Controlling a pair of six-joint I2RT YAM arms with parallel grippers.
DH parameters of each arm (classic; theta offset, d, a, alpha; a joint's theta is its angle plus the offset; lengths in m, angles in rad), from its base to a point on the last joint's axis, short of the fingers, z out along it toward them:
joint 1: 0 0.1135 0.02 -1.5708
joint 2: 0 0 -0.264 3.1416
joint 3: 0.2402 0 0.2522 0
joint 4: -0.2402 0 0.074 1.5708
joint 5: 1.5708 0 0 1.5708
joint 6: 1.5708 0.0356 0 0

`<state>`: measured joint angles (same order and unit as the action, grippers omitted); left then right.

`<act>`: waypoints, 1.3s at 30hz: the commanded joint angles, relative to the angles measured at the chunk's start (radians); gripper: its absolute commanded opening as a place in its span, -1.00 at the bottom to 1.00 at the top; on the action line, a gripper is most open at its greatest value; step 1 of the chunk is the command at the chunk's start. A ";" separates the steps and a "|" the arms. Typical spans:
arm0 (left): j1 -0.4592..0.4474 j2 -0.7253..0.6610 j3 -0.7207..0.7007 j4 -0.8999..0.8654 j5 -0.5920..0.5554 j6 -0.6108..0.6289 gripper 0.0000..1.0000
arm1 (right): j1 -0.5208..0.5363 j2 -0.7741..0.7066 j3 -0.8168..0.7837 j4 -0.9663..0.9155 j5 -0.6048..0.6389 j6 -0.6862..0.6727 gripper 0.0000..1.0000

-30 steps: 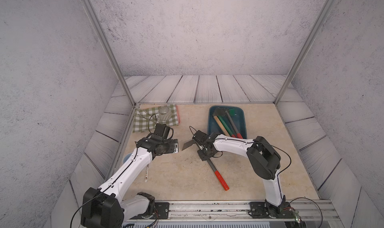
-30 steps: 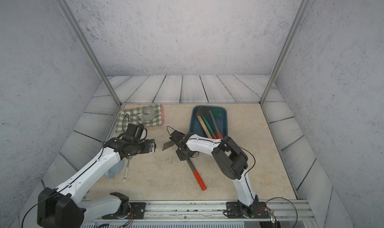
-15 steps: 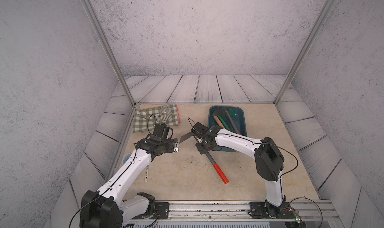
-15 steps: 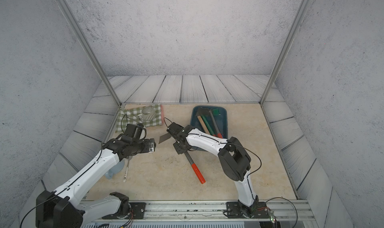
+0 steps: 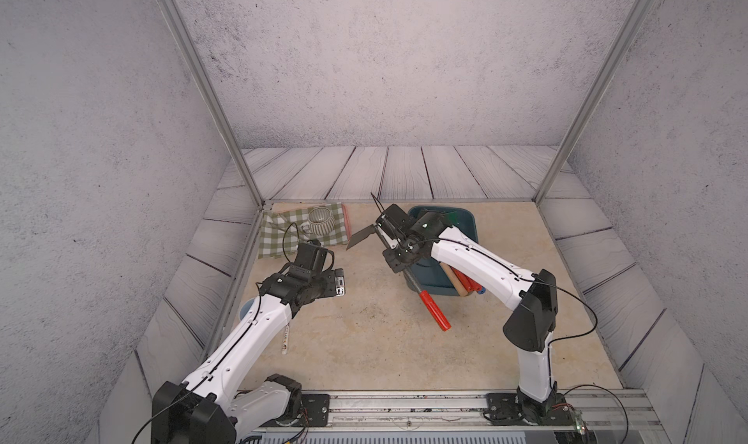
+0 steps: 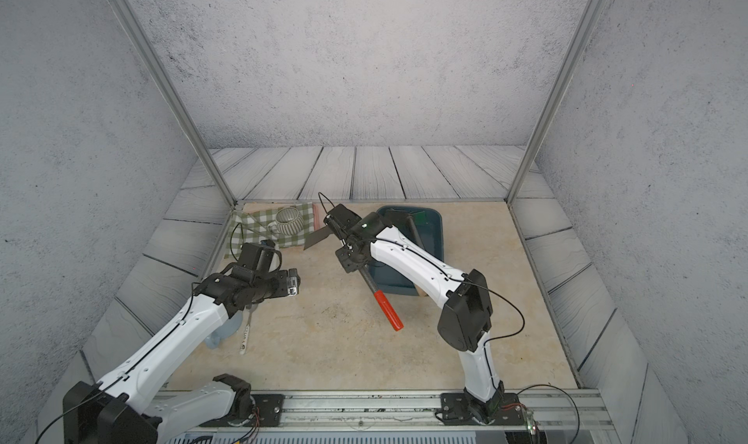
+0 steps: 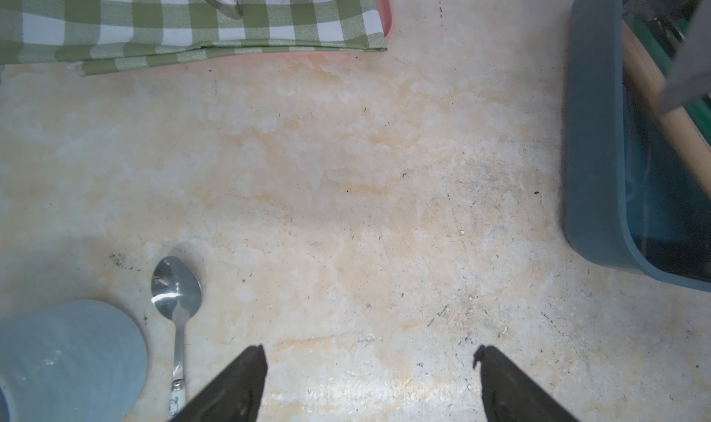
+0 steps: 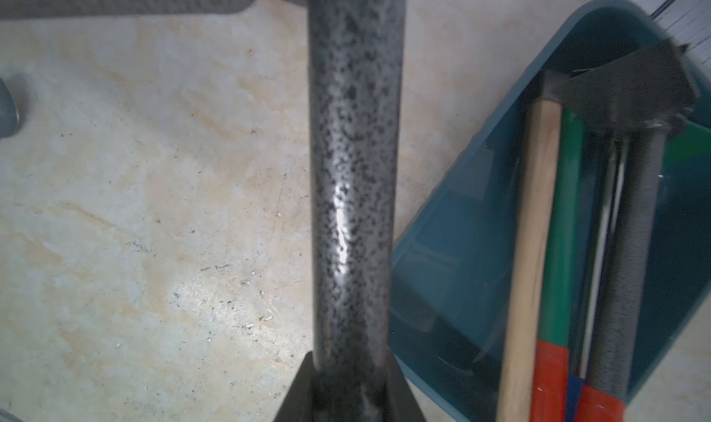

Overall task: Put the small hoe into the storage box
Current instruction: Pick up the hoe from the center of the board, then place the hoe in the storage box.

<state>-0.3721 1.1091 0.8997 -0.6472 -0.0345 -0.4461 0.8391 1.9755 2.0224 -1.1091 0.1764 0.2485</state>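
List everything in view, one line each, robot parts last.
table: one, beige
storage box: one, dark teal; table's far side
small hoe: one, speckled dark shaft, red grip, grey blade; held beside the storage box
tools: at least three, wooden, green-red, black-red handles; inside the storage box
cloth: one, green-white check; far left corner
mug: one, striped; on the cloth
cup: one, pale blue; near left edge
spoon: one, silver; beside the cup
left gripper: one, black; open over bare table
right gripper: one, black; shut on the small hoe's shaft

crowded storage box [image 7: 592,131], bare tabletop [image 7: 346,208] beside
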 commanded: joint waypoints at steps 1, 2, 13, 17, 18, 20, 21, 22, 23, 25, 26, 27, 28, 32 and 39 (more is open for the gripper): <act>0.006 -0.005 -0.010 -0.008 -0.004 -0.002 0.78 | -0.049 -0.001 0.076 -0.082 0.029 -0.043 -1.00; 0.006 -0.006 -0.012 -0.008 -0.002 -0.002 0.77 | -0.065 0.000 0.092 -0.090 0.023 -0.045 -1.00; 0.006 -0.004 -0.016 -0.005 -0.001 -0.004 0.78 | -0.247 0.048 0.206 -0.149 -0.003 -0.095 -1.00; 0.006 0.004 -0.015 -0.005 0.005 -0.004 0.77 | -0.293 0.080 0.263 -0.168 -0.015 -0.098 -1.00; 0.006 0.005 -0.014 -0.003 0.007 -0.003 0.78 | -0.302 0.089 0.278 -0.171 -0.016 -0.098 -1.00; 0.006 0.007 -0.014 -0.002 0.007 -0.001 0.77 | -0.318 0.112 0.306 -0.176 -0.016 -0.097 -1.00; 0.006 0.006 -0.013 -0.003 0.006 0.000 0.78 | -0.323 0.123 0.317 -0.180 -0.013 -0.099 -1.00; 0.006 0.006 -0.012 -0.003 0.004 0.001 0.77 | -0.328 0.135 0.331 -0.185 -0.006 -0.101 -1.00; 0.006 0.006 -0.013 -0.005 0.004 -0.001 0.77 | -0.334 0.147 0.343 -0.190 0.001 -0.104 -1.00; 0.006 0.004 -0.019 -0.003 0.007 -0.002 0.77 | -0.346 0.166 0.366 -0.197 0.003 -0.107 -1.00; 0.006 0.003 -0.019 -0.002 0.007 -0.002 0.77 | -0.352 0.175 0.376 -0.200 0.003 -0.109 -1.00; 0.006 0.004 -0.018 -0.002 0.007 -0.002 0.77 | -0.358 0.183 0.383 -0.205 0.003 -0.110 -1.00; 0.006 0.007 -0.018 -0.002 0.005 -0.001 0.78 | -0.365 0.190 0.389 -0.210 0.003 -0.110 -1.00; 0.006 0.018 -0.013 -0.003 0.007 0.000 0.77 | -0.381 0.202 0.378 -0.206 -0.006 -0.110 -1.00; 0.006 0.020 -0.015 -0.001 0.006 0.000 0.77 | -0.405 0.203 0.333 -0.185 -0.008 -0.112 -1.00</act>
<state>-0.3714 1.1259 0.8940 -0.6464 -0.0296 -0.4492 0.4423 2.1937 2.3577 -1.3121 0.1669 0.1413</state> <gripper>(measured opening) 0.887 0.254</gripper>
